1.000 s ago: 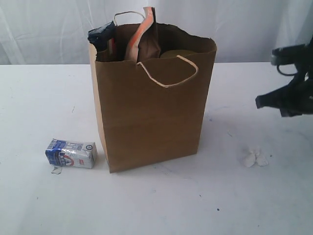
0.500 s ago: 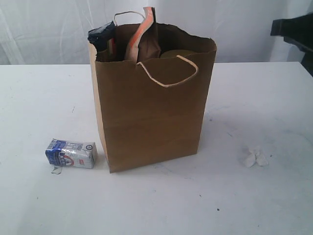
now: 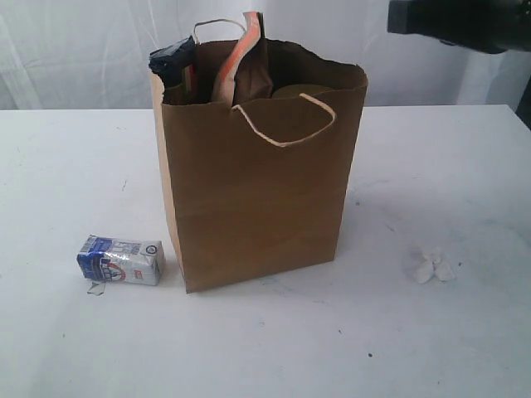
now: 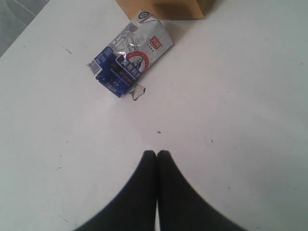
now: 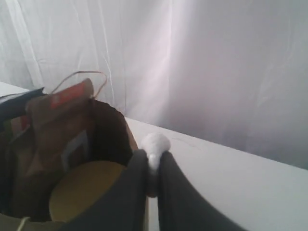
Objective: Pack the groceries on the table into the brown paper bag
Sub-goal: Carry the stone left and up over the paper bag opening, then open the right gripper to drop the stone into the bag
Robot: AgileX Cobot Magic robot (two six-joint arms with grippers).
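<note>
Raised since a second ago to the right of the brown paper bag (image 3: pixel 257 199): right hand (image 5: pixel 153 166), clenched on a small white wad (image 5: pixel 155 143). Left hand (image 4: pixel 156 155) clenched empty. Already bagged: brown pouch (image 3: pixel 249 79), gold-lidded jar (image 5: pixel 84 190). Remaining on tabletop (image 3: pixel 465 166): small blue-white carton (image 3: pixel 121 260), beside bag; small white thing, right of bag.

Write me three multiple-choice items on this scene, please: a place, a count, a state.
1. The small blue-white carton lies: A on the table beside the brown paper bag; B inside the bag; C in a gripper.
2. Cord handles on the bag: A one; B two; C four.
3. The left gripper is: A wide open; B shut on the carton; C shut, empty.
Key: A, it lies by the bag's foot; B, one loop front, one behind; C, jaws meet, nothing between.
</note>
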